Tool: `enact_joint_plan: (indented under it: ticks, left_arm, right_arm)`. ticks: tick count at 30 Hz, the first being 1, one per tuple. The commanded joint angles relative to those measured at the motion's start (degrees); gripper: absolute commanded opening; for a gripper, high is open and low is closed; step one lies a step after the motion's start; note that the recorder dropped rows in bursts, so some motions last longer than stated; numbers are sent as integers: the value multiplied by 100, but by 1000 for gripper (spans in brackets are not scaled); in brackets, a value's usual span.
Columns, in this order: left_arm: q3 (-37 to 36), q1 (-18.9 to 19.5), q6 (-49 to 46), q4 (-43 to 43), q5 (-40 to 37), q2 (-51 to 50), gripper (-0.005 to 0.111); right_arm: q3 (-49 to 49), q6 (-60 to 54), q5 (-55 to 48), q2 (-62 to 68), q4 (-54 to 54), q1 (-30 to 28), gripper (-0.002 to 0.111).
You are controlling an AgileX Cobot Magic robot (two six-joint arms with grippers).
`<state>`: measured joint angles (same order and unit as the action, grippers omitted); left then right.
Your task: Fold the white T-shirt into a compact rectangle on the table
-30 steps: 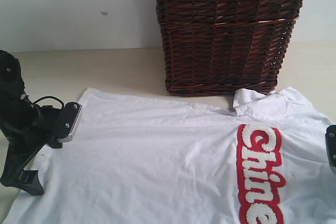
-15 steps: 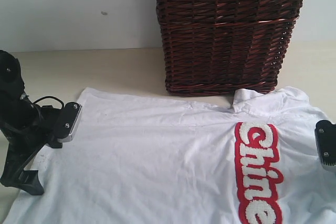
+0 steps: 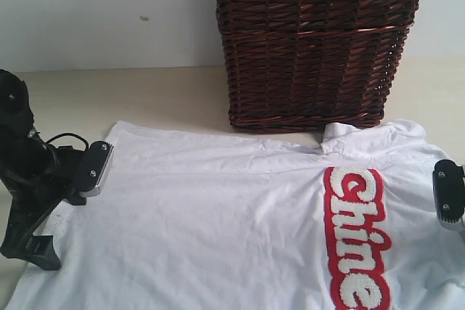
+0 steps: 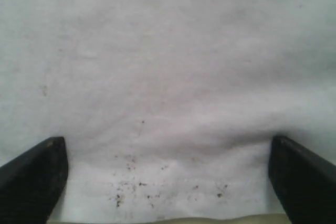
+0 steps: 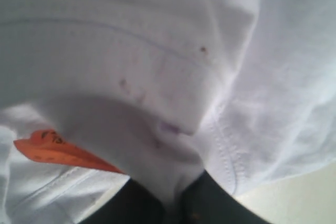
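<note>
My right gripper (image 3: 449,192) has crept inward from the frame's edge, clamped on a fold of the white T-shirt (image 3: 218,230); my left gripper (image 4: 168,174) hangs over the hem, jaws wide apart. It lies spread on the table (image 3: 145,92), with no fold made yet

You have a pale beige surface (image 3: 167,96) running back to a light wall (image 3: 102,12), and two things lie on it. The white T-shirt (image 3: 218,223) is spread flat across the near part, lightly wrinkled, with its red-outlined lettering (image 3: 354,241) face up toward the right side and a small fold of cloth raised at its far right edge. Behind it a dark wicker basket (image 3: 312,41) stands upright on the surface, its base just beside the T-shirt's far edge, closest at that raised fold.
</note>
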<state>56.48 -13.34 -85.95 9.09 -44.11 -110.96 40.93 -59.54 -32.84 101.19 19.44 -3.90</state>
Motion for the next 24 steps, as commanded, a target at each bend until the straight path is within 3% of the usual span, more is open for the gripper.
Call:
enact_joint_plan:
  ticks: [1, 10, 13, 17, 21, 24]
  left_arm:
    - [-185, 9, 77, 107, -357, -241, 105]
    - [-185, 9, 77, 361, -184, -378, 105]
    - [-185, 9, 103, 347, -184, -444, 97]
    - [-185, 9, 103, 168, -163, -474, 61]
    - [-185, 9, 103, -266, -500, -474, 5]
    - [-185, 9, 94, -634, -572, -474, 2]
  right_arm:
    - [52, 140, 420, 139, -206, 27, 0]
    - [78, 140, 428, 139, -323, 27, 0]
    - [78, 140, 418, 139, -353, 27, 0]
    - [78, 140, 418, 139, -353, 27, 0]
    - [78, 140, 392, 139, -353, 27, 0]
    - [78, 140, 283, 139, -353, 27, 0]
